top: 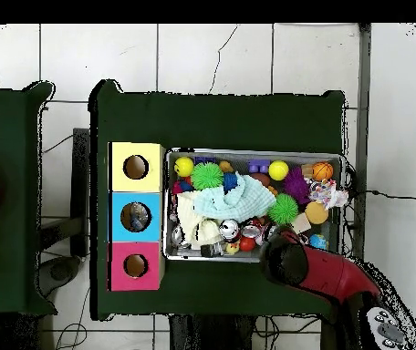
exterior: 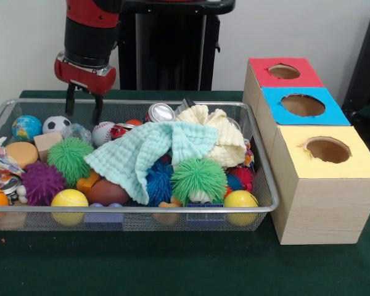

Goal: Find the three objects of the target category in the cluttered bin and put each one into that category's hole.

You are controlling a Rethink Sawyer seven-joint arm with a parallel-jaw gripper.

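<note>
From my station I see the gripper (exterior: 83, 106) hanging at the far left corner of the cluttered bin (exterior: 172, 209), its two dark fingers (exterior: 69, 98) parted and holding nothing, tips just above a soccer ball (exterior: 56, 124) and a baseball (exterior: 102, 133). The bin sits on the green table (exterior: 172, 265) just beside three boxes, red (exterior: 282, 73), blue (exterior: 302, 106) and yellow (exterior: 327, 185), and a mint cloth (exterior: 148, 154) drapes over the toys in the bin's middle
</note>
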